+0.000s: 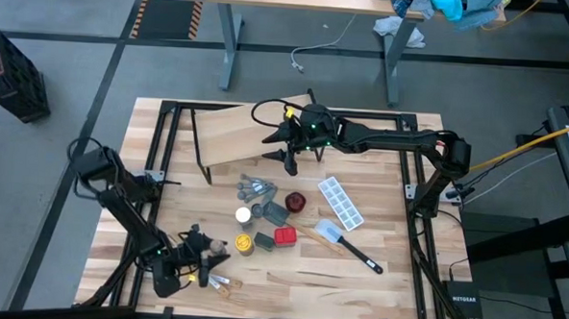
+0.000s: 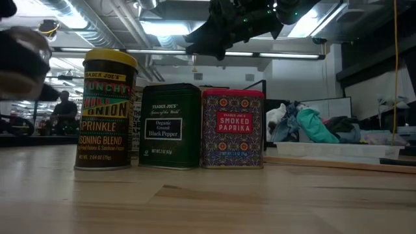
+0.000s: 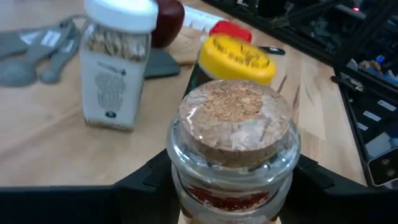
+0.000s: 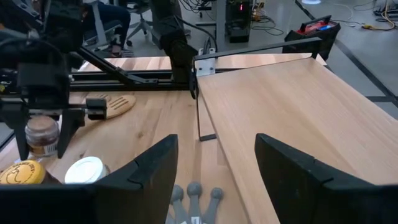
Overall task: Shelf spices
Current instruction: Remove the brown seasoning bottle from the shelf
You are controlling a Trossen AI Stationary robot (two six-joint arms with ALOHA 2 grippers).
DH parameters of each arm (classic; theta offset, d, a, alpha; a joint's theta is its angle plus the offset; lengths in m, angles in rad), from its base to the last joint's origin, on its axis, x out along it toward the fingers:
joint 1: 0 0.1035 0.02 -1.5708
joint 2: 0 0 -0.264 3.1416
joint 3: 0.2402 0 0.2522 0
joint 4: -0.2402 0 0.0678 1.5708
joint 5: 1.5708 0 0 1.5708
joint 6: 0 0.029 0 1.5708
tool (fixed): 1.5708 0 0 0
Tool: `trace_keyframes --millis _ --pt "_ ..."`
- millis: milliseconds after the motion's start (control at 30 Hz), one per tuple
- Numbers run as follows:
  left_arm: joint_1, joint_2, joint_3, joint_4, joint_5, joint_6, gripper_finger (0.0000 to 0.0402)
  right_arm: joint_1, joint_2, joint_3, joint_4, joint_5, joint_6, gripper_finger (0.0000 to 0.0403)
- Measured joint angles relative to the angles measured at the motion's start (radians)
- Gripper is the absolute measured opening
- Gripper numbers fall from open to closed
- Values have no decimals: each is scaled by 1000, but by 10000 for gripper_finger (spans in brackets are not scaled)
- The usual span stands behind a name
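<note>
The shelf [image 1: 235, 136], a long light-wood plank on thin black legs, stood tilted at the table's far side, bare of jars. Near the table's middle, 4 spices stood upright close together: a white-capped jar [image 1: 243, 214], a yellow-capped jar [image 1: 244, 242] labelled as an onion seasoning blend, a dark grey-green square tin [image 1: 264, 240] of black pepper, and a red square tin [image 1: 285, 236] of smoked paprika touching it. The 5th, a tiny cork-stoppered glass jar [image 3: 235, 149] with reddish contents, was held upright above the table in my left gripper, nearer the table's front-left corner, apart from the others.
</note>
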Motion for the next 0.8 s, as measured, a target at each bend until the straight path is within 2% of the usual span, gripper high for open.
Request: trace_keyframes --millis 467,600,800 --pt "1 122 1 17 31 -145 177 0 0 0 0 -10 0 220" --pt "11 155 1 16 34 -139 177 0 0 0 0 -26 0 220" --pt "48 182 1 12 91 -83 177 0 0 0 0 -27 0 220"
